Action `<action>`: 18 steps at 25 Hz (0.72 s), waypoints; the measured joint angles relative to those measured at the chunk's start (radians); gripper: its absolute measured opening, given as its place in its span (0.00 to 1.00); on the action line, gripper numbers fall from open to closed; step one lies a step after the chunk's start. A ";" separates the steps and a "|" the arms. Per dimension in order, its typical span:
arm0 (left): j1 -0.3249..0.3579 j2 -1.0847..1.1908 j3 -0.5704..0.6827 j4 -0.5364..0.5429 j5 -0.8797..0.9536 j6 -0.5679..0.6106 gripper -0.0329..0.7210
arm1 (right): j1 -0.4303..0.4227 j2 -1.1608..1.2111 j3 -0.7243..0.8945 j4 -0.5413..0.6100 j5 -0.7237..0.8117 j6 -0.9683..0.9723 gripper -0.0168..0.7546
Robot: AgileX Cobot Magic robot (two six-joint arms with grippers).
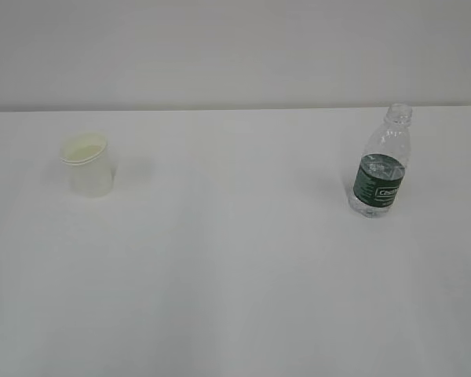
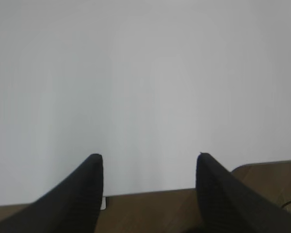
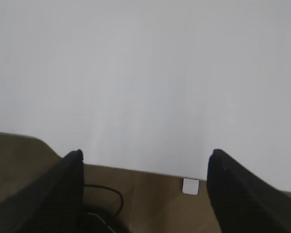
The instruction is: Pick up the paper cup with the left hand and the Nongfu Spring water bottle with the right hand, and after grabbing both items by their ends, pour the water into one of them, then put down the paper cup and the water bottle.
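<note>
Paper cup (image 1: 87, 164) sits at left of the exterior frame, upright on the white table (image 1: 235, 275): small, white, tapered, rolled rim, pale cream-yellow inside. Can't tell whether anything is in it; the inside just reads as flat cream. Water bottle (image 1: 381, 165) stands at right of the same frame, upright, well apart from the cup: clear ribbed plastic, narrow neck with no cap, dark green label band with a white mark. Water in it is hard to read through the wall; the level can't be made out. Neither item shows in my wrist views. My left gripper (image 2: 149, 194) sits at the bottom of the left wrist frame, both black fingers (image 2: 82, 194) spread apart with nothing between them, pointing over the table's near edge; brown floor (image 2: 150, 211) shows below the edge, plus a small white square tab at the lip. My right gripper (image 3: 144, 191) at the bottom of the right wrist frame is spread wider, also holding nothing, fingers (image 3: 233, 194) over the table edge, brown floor and a loop of black cable (image 3: 109, 194) below.
</note>
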 joint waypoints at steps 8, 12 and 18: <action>0.000 -0.088 0.000 0.000 0.000 0.000 0.62 | 0.000 -0.186 0.000 -0.067 0.004 0.092 0.78; 0.000 -0.163 0.000 0.000 0.000 0.000 0.62 | 0.000 -0.240 0.000 -0.069 0.010 0.095 0.78; 0.000 -0.232 0.000 0.000 0.004 0.000 0.62 | 0.000 -0.332 0.000 -0.070 0.011 0.096 0.78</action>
